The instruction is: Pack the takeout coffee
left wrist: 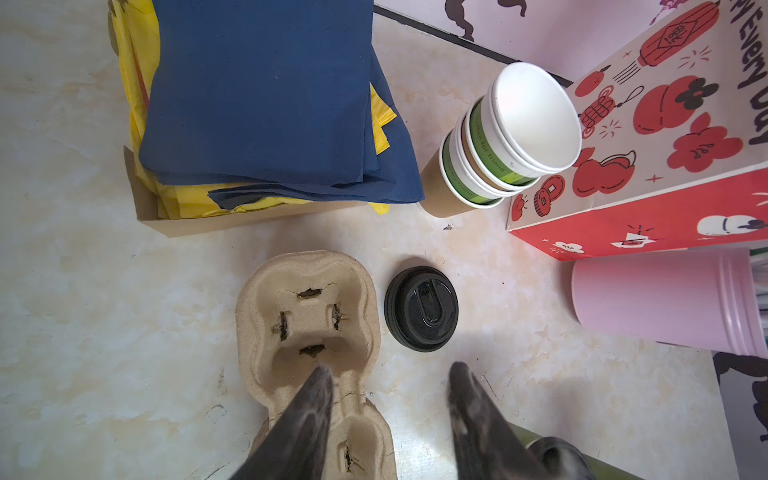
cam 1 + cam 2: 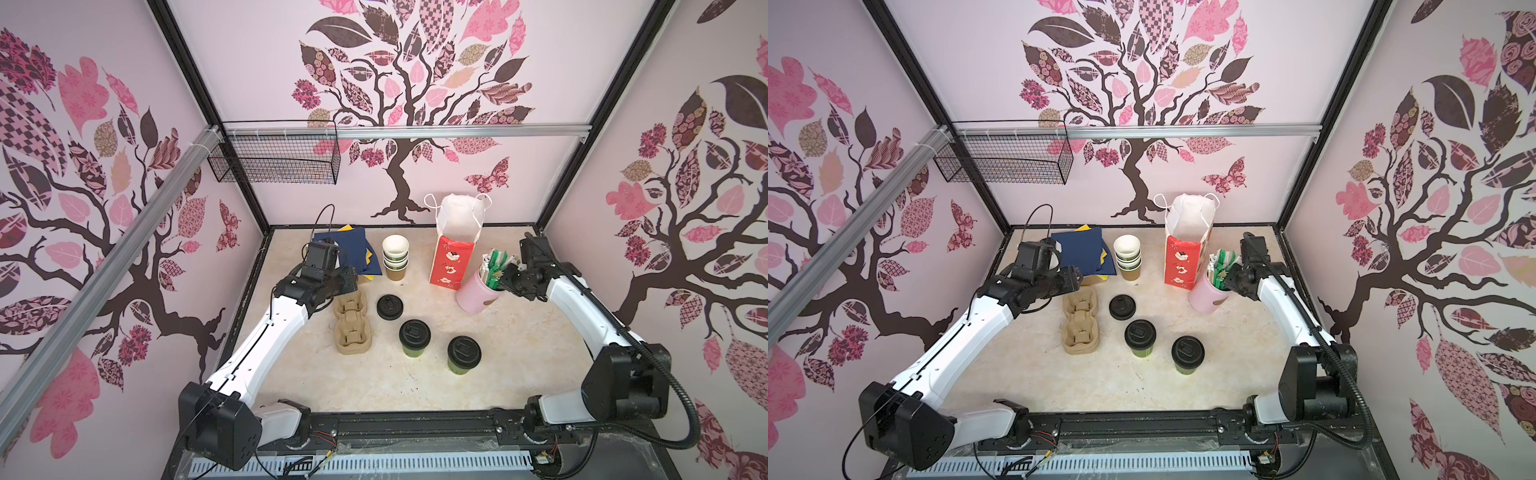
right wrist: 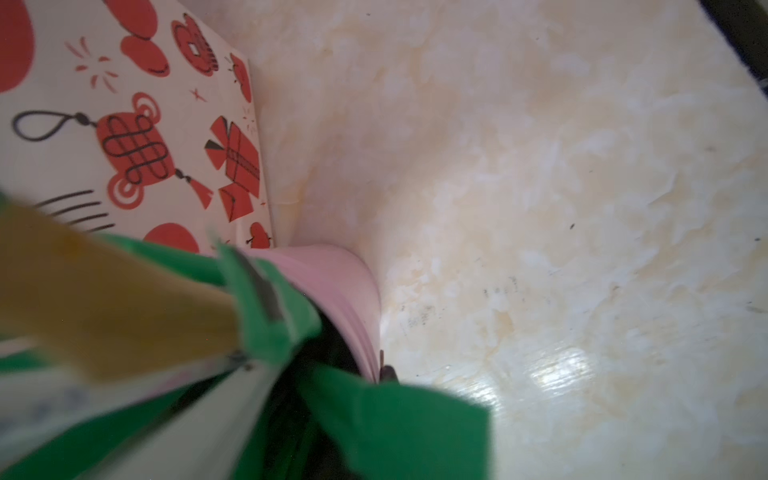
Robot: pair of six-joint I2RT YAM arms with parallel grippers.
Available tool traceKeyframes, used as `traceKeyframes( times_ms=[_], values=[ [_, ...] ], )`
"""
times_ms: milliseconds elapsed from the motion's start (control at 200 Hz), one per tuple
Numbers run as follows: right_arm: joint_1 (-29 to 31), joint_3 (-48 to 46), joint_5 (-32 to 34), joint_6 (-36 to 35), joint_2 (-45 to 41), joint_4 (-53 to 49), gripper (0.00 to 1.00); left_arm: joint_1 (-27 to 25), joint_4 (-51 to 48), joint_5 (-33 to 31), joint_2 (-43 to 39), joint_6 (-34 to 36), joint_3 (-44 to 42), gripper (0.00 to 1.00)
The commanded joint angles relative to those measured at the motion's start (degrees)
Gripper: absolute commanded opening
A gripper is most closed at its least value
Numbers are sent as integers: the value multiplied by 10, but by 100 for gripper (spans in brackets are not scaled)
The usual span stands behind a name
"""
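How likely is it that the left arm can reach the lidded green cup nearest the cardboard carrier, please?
Probably yes. The left gripper hangs open and empty over the carrier, with that cup standing upright just beside it; nothing stands between them.

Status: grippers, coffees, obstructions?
Left gripper open over cup carrier. Right gripper shut at pink packet cup. Lidded green cups upright, unpacked. Loose black lid beside carrier.

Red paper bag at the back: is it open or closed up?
Open. The red paper bag stands upright, and in both top views its wide mouth shows the white inside.
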Motion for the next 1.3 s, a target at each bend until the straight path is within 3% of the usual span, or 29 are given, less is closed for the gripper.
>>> traceKeyframes(
  times_ms=[0,460,635,955,1295],
  values=[
    [-16,30,36,-17,17,-6,7,-2,-3,-9,-14,5,13,49],
    [-75,95,106,-54,65,0,2,-1,-13,-10,-18,17,15,49],
    [-79,105,103,-55,72,-2,16,-2,-14,-1,-17,21,17,49],
    [-79,104,100,-52,62,-10,27,-2,-4,24,-14,21,21,49],
    [-79,102,128,-18,-33,-65,37,-22,26,65,4,20,41,50]
  ],
)
